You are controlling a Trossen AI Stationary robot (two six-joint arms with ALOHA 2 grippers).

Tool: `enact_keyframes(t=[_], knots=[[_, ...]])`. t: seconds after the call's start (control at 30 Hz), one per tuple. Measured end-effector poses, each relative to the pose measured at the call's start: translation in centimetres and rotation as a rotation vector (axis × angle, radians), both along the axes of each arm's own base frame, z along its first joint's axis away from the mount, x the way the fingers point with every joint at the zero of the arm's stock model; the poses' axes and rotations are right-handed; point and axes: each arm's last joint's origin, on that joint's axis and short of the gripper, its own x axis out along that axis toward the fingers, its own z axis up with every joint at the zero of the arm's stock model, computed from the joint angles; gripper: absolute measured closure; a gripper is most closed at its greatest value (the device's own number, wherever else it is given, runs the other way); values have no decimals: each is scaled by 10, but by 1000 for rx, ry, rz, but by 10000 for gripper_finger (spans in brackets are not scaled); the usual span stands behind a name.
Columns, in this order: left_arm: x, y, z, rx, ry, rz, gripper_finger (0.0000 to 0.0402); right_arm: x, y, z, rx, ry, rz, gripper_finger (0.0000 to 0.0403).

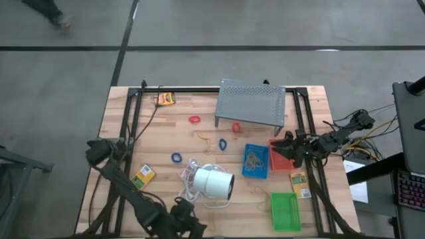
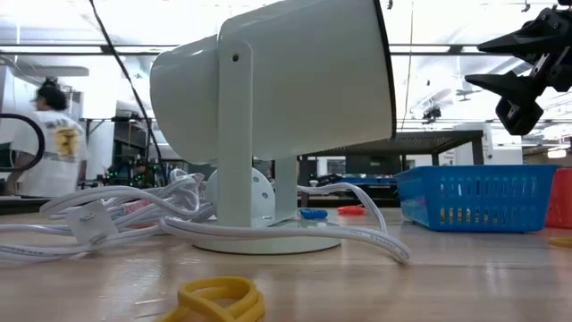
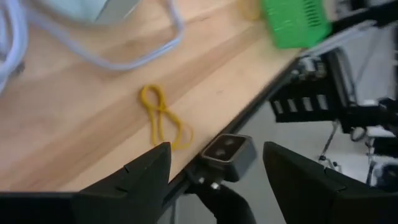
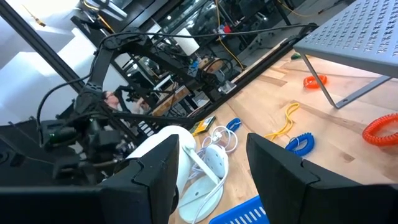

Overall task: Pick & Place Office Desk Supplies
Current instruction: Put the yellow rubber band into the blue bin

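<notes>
L gripper (image 3: 214,165) low at near table edge, jaws open, empty, above a tan rubber band (image 3: 163,118). Yellow box (image 1: 142,175) near-left; blue loop (image 1: 176,158) and red loop (image 1: 194,119) mid-table. White cylinder (image 1: 214,182) w/ cord sits centre-near, blocks middle of low view. Blue tray (image 1: 255,160) right of it, red tray (image 1: 279,155) beyond, green tray (image 1: 285,211) near-right. R gripper (image 1: 288,147) over red tray, jaws open, empty. Wrist view shows coiled red loop (image 4: 380,129) by grey stand (image 1: 251,101).

No legible text; print on yellow-orange boxes (image 1: 142,175) too small to read.
</notes>
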Motion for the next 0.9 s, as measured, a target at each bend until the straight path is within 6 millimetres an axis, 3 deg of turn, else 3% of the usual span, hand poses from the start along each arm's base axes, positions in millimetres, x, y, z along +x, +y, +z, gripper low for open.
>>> enact_keyframes(t=[0.53, 0.77, 0.9], knots=[[29, 30, -15, -118, 176, 30, 158, 0, 0, 0, 1, -1, 1, 218], [41, 36, -45, -216, 308, 89, 158, 0, 0, 0, 0, 0, 1, 218], [43, 40, -50, -259, 368, 105, 158, 0, 0, 0, 0, 0, 1, 218]])
